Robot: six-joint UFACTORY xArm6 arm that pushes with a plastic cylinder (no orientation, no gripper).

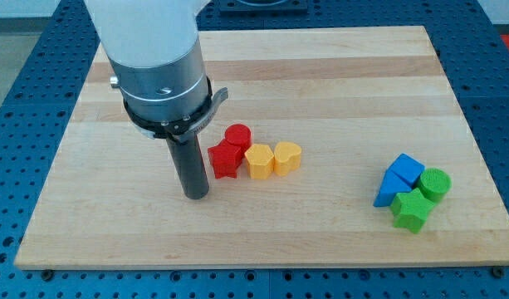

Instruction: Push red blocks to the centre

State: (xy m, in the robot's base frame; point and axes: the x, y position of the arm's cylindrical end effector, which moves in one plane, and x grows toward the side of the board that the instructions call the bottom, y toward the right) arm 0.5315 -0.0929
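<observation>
A red cylinder (238, 135) and a red star-shaped block (224, 158) sit touching each other just left of the board's middle. My tip (196, 195) rests on the wooden board (320, 75) just to the left of and slightly below the red star, a small gap apart. A yellow block (259, 161) touches the red star on its right, and a yellow heart-shaped block (287, 157) sits next to that one.
At the view's lower right is a cluster: a blue triangular block (389, 191), a blue block (407, 170), a green cylinder (435, 183) and a green star (411, 210). The arm's wide grey body (154, 58) hangs over the upper left.
</observation>
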